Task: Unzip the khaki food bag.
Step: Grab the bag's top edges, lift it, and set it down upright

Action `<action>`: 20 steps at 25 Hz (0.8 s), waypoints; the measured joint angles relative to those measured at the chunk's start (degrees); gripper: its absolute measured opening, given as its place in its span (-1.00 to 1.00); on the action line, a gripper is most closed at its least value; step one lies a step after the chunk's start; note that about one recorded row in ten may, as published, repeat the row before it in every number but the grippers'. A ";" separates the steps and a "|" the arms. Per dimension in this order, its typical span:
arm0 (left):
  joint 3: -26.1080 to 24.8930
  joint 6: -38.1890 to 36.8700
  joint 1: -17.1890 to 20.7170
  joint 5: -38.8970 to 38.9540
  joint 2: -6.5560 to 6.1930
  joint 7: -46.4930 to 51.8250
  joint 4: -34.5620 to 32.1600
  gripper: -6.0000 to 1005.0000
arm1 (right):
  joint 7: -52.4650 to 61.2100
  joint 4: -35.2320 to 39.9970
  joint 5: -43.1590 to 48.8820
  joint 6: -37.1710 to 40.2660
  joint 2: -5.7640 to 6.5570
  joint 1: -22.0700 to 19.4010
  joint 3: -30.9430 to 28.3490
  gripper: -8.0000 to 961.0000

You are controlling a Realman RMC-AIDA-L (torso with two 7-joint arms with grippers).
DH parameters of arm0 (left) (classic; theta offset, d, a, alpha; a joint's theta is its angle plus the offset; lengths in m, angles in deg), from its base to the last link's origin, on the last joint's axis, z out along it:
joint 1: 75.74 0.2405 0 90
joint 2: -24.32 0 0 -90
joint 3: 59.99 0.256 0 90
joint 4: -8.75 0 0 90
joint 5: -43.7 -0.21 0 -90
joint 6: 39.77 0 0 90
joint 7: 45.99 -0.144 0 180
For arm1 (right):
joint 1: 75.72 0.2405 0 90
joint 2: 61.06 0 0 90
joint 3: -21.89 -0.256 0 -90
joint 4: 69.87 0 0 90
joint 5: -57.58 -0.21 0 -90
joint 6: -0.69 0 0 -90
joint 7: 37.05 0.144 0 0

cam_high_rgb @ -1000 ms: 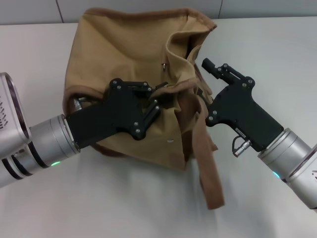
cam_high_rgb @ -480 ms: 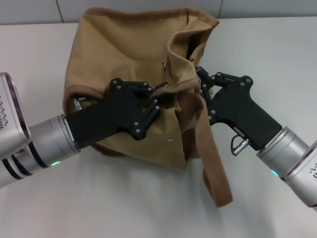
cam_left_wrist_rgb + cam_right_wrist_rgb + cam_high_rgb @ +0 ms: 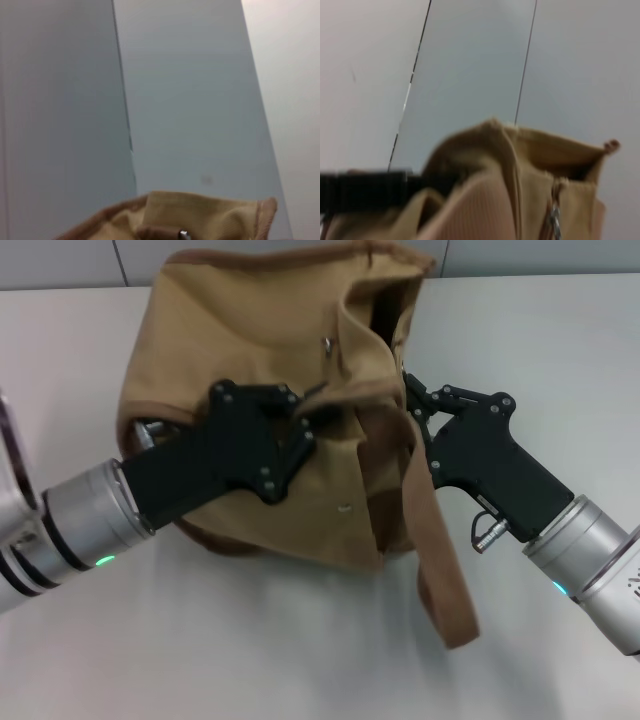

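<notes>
Khaki food bag [image 3: 250, 350] sits slumped at the far edge of the table [image 3: 560, 350], near the middle, top partly gaping, loose strap [image 3: 435, 540] trailing toward the near edge. Left claw [image 3: 305, 420] is pinched narrow on bag fabric at its front. Right claw [image 3: 412, 400] is pressed into the bag's right side; it's nearly shut on the cloth.

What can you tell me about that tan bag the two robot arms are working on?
The khaki food bag is a boxy tote of tan canvas-like cloth with brown-trimmed edges, slumped on a white table. A wide brown strap trails off it onto the table. A small metal piece shows near its top, where the cloth gapes darkly. The left gripper presses against its front; the right gripper meets its side by the strap.
</notes>
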 joint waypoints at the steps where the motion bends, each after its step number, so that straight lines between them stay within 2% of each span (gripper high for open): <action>1: -2.13 -1.54 0.15 -0.06 0.01 0.07 0.05 -0.87 | 0.13 0.38 -0.15 -0.10 0.00 -0.23 -0.04 -0.93; 6: -12.26 -9.53 1.30 -0.05 -0.01 0.28 2.55 -0.87 | 0.59 1.23 -0.36 -0.98 0.00 -1.17 -0.27 -0.91; 7: -12.26 -9.53 1.30 -0.05 -0.01 0.28 2.55 -0.87 | 0.60 1.35 -0.39 -1.12 0.00 -1.57 -0.31 -0.91; 8: -14.68 -10.82 1.80 -0.05 0.00 0.31 3.19 -0.87 | 0.60 1.35 -0.39 -1.12 0.00 -1.57 -0.31 -0.90; 11: -17.61 -13.08 2.79 -0.04 0.02 0.36 3.64 -0.87 | 0.60 1.93 -0.45 -1.35 0.00 -3.13 -0.48 -0.89; 15: -18.04 -13.55 3.31 -0.15 0.01 0.37 3.63 -0.87 | 0.66 2.12 -0.50 -1.45 0.00 -3.72 -0.54 -0.88; 20: -15.43 -10.91 2.70 -0.61 0.00 0.37 3.77 -0.87 | 0.66 0.94 -0.57 -0.78 0.00 -3.51 -2.06 -0.86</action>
